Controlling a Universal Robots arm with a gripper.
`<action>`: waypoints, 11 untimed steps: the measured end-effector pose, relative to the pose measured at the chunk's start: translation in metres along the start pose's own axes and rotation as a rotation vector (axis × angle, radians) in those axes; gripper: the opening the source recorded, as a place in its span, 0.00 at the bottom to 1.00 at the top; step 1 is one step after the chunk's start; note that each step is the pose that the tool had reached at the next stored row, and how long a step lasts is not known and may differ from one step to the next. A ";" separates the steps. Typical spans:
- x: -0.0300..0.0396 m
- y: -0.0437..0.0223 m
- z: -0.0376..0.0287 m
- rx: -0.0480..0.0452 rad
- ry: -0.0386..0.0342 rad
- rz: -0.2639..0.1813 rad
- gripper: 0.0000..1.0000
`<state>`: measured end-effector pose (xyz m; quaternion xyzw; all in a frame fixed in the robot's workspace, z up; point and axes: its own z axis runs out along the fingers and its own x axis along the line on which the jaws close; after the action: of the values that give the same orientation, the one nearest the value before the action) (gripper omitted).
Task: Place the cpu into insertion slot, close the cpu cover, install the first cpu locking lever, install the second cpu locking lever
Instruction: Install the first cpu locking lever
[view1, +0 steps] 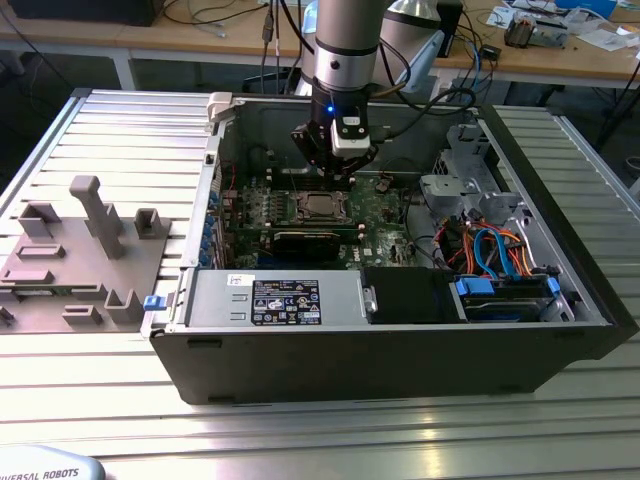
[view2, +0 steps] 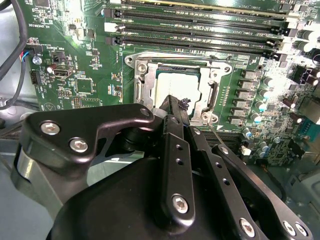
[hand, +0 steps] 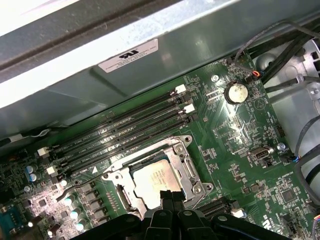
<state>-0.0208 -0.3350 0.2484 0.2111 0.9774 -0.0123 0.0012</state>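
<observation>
Ribbed aluminium table (view1: 90, 130) carries an open computer case (view1: 400, 350); fingers (view2: 172, 107) together above the cpu (view2: 175, 82).

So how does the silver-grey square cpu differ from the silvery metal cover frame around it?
The silver-grey square cpu is a solid flat plate; the silvery metal cover frame is an open border with a square window. The cpu is smaller and shows through that window, while the frame surrounds it. Both are metallic and lie flat on the green motherboard.
</observation>
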 end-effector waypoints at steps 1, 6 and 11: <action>0.0000 0.0000 0.0000 0.0000 0.0000 -0.001 0.11; 0.0000 0.0000 0.0000 -0.0001 -0.0001 -0.004 0.11; 0.0000 0.0000 0.0000 -0.0001 -0.0002 -0.009 0.11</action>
<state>-0.0208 -0.3350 0.2484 0.2069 0.9783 -0.0123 0.0013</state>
